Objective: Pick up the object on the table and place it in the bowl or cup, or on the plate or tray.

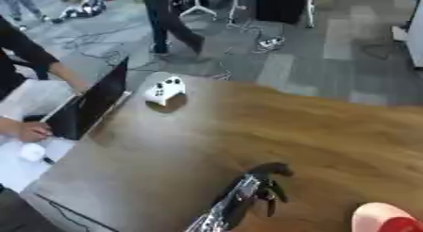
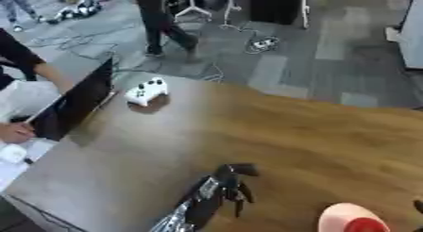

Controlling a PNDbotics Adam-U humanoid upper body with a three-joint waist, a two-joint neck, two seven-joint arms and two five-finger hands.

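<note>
Wooden table (image 1: 314, 132) is taking up most of the view, and the white game controller (image 1: 164, 90) is sitting way over at the far left corner, just beside an open dark laptop (image 1: 91, 106) that a person at the left edge is working at. The robot's left hand (image 1: 266, 179) is hovering low over the near part of the table, well apart from the controller, fingers hanging down relaxed and slightly apart, pinching nothing. The right hand is barely showing, just a dark sliver at the lower right edge of the right eye view, so there's no telling what its fingers are doing. A pink cup-like thing with a red inside (image 2: 353, 220) is peeking in at the bottom right, probably the drop spot. Risk-wise, the reach is looking long and diagonal: the arm could be clipping the laptop's lid on the way in, or nudging the controller off the table edge since it's sitting so near the corner. The rounded shell is also looking awkward to close fingers around, so it could be slipping out on the long carry back across to the cup.
</note>
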